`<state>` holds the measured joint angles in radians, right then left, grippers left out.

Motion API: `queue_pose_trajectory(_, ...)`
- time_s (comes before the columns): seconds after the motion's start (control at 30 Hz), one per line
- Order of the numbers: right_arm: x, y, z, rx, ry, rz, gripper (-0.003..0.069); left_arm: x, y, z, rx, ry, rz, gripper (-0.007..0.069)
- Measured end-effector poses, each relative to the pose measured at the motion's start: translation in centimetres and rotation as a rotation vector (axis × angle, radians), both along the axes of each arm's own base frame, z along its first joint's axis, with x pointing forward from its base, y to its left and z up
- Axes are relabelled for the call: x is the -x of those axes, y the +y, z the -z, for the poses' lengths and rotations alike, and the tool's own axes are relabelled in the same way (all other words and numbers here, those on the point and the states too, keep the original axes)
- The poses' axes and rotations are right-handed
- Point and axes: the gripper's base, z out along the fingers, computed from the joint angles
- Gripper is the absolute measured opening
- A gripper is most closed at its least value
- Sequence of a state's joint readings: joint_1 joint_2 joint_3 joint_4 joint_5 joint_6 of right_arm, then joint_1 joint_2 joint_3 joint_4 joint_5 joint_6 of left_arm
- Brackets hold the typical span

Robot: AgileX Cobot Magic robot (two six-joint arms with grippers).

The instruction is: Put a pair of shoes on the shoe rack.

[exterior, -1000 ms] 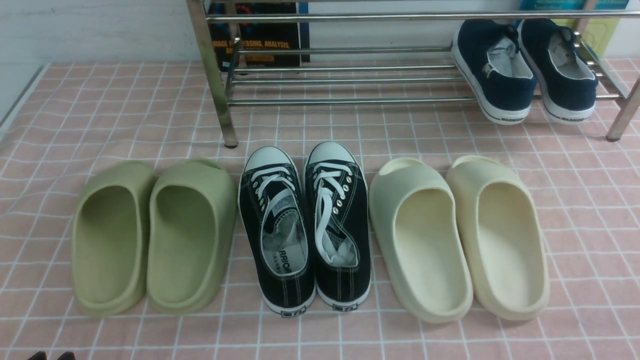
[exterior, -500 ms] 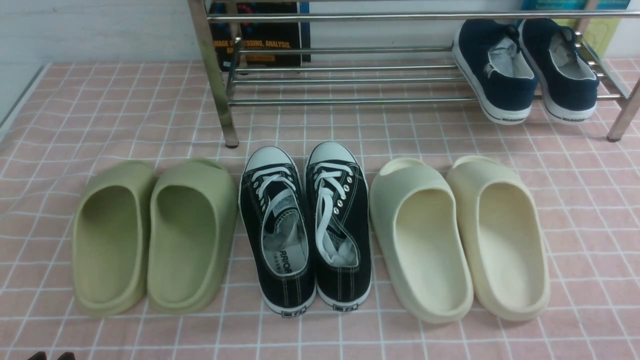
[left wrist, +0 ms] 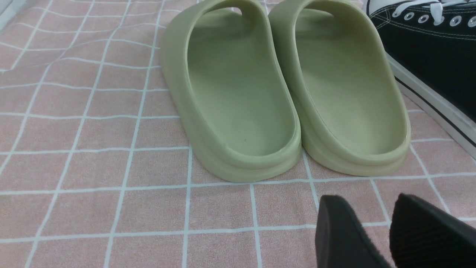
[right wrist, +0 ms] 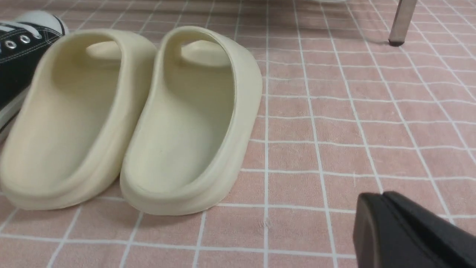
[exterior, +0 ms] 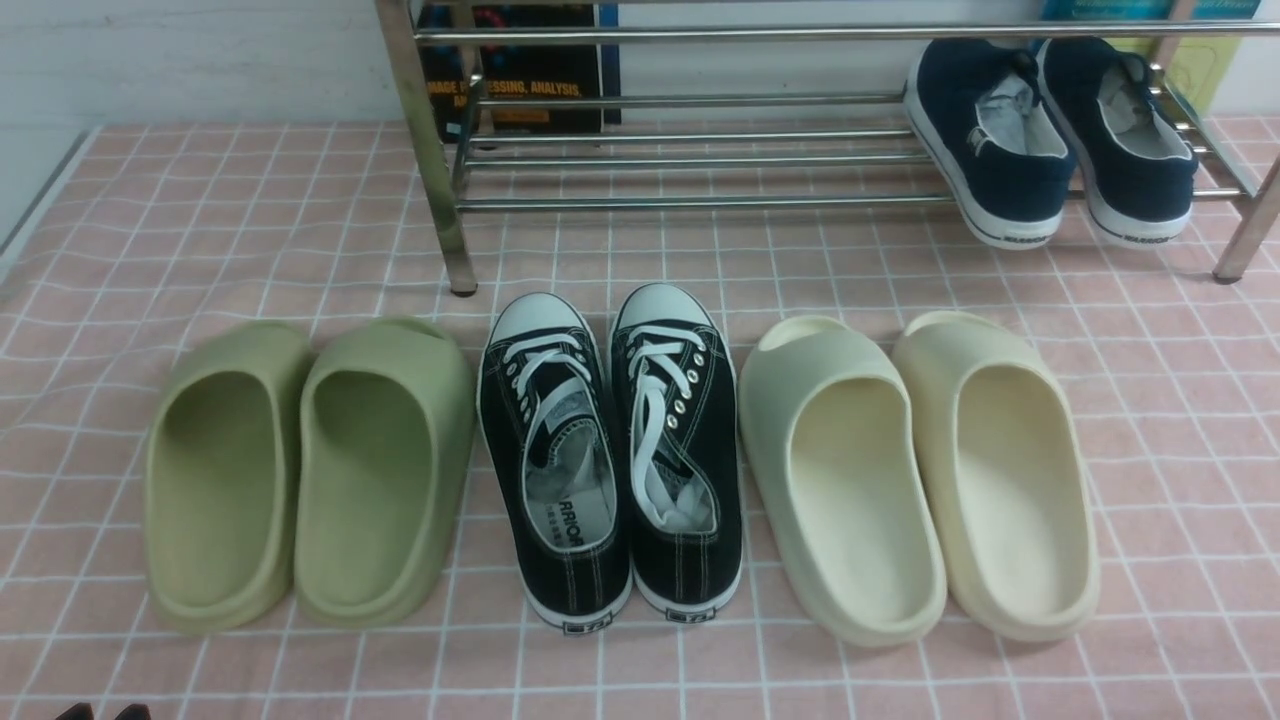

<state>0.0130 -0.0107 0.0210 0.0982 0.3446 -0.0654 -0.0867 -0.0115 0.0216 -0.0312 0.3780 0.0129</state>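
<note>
Our navy sneakers (exterior: 1010, 150) sit paired on the rack (exterior: 700, 204), probably finished. Our right hand (right wrist: 372, 195) is closed, our left (left wrist: 364, 203) slightly parted, both empty.

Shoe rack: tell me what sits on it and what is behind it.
Navy sneakers sit on the lower bars. Behind the rack stand a black book and partly covered blue and yellow-green items. The rack's top is out of view.
</note>
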Motion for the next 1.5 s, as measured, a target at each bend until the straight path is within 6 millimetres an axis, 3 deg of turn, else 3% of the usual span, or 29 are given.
queue_pose_trajectory(0.6,0.07,-0.3,0.09,0.098,0.021,0.006,0.0029,0.0,0.0,0.0,0.0,0.0,0.0,0.0239)
queue_pose_trajectory(0.77,0.08,-0.35,0.08,0.113,0.024,0.008,-0.0017,0.0,0.0,0.0,0.0,0.0,0.0,0.0239)
queue_pose_trajectory(1.13,0.09,-0.36,0.09,0.116,0.025,0.008,-0.002,0.0,0.0,0.0,0.0,0.0,0.0,0.0239)
queue_pose_trajectory(1.5,0.08,-0.22,0.07,-0.004,0.026,0.026,-0.002,0.0,0.0,0.0,0.0,0.0,0.0,0.0239)
